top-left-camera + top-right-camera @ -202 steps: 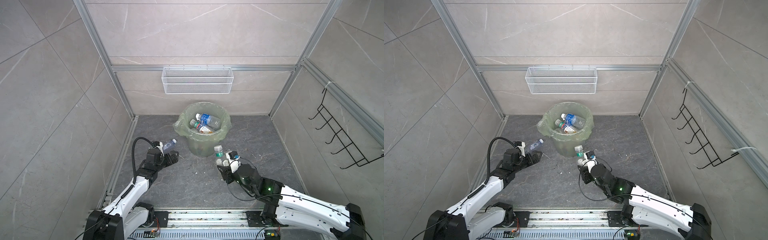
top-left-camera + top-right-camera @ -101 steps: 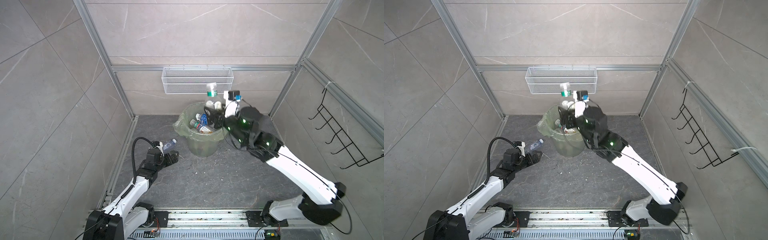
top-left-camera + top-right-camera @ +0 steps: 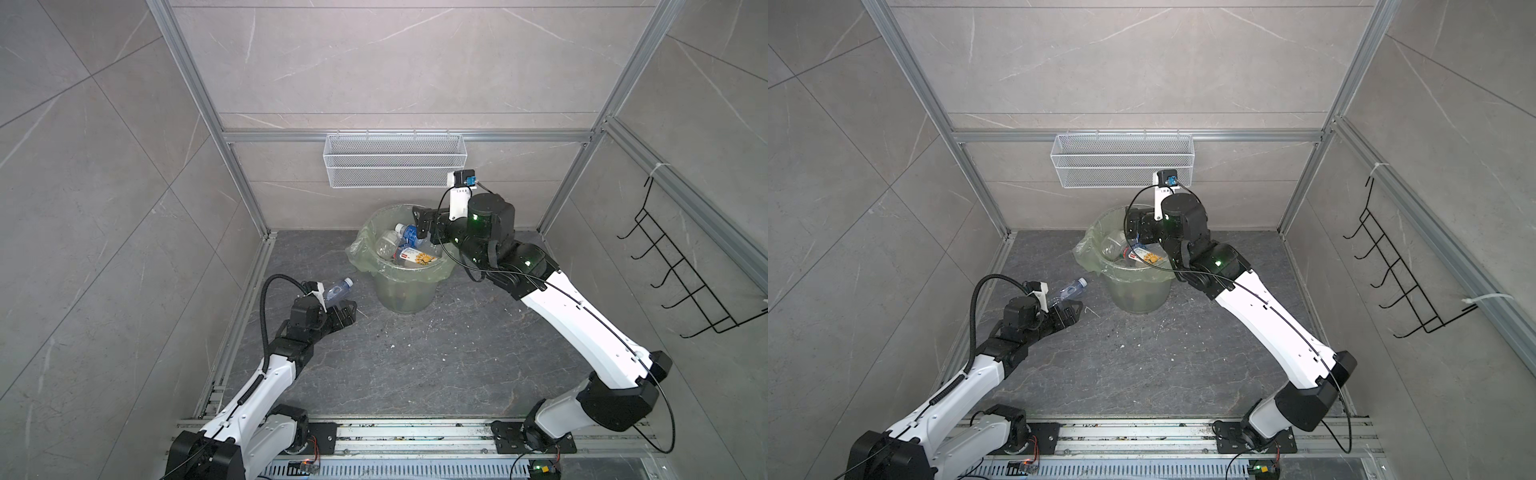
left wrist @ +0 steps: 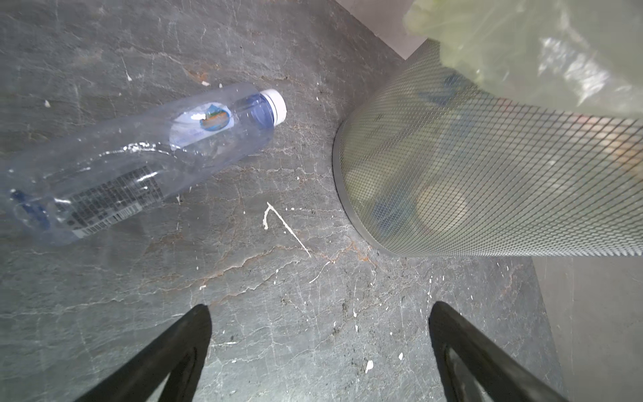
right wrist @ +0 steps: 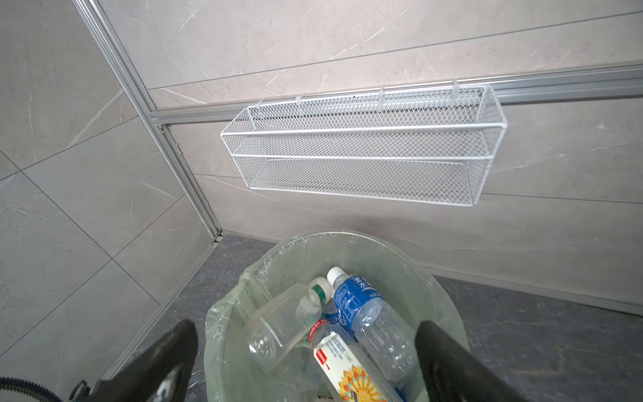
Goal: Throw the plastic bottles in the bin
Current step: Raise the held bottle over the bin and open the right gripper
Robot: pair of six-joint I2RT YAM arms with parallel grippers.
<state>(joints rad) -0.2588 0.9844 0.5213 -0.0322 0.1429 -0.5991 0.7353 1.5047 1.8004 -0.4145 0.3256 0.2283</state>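
The bin (image 3: 360, 253) (image 3: 1088, 249) stands at the back middle of the floor, lined with a light-green bag. Inside lie a blue-labelled bottle (image 5: 365, 306) (image 3: 409, 235), a clear bottle with a green-white cap (image 5: 282, 320) and a red-capped bottle with a white and yellow label (image 5: 348, 369). My right gripper (image 3: 424, 226) (image 3: 1131, 228) (image 5: 306, 326) hangs open and empty over the bin's right rim. A clear bluish bottle (image 3: 338, 288) (image 3: 1072, 288) (image 4: 146, 156) lies on the floor left of the bin. Beside it my left gripper (image 3: 351, 311) (image 3: 1073, 311) (image 4: 320, 308) is open and holds nothing.
A white wire mesh basket (image 3: 395, 160) (image 5: 365, 149) hangs on the back wall above the bin. A black wire hook rack (image 3: 685, 274) is on the right wall. Aluminium frame posts stand in the corners. The arms' rail (image 3: 415, 436) runs along the front. The bin's mesh wall (image 4: 487, 167) is close to the left gripper.
My right arm swung from the floor in front up over the bin with a green-capped bottle, then opened; that bottle now lies in the bin. The left arm has not moved.
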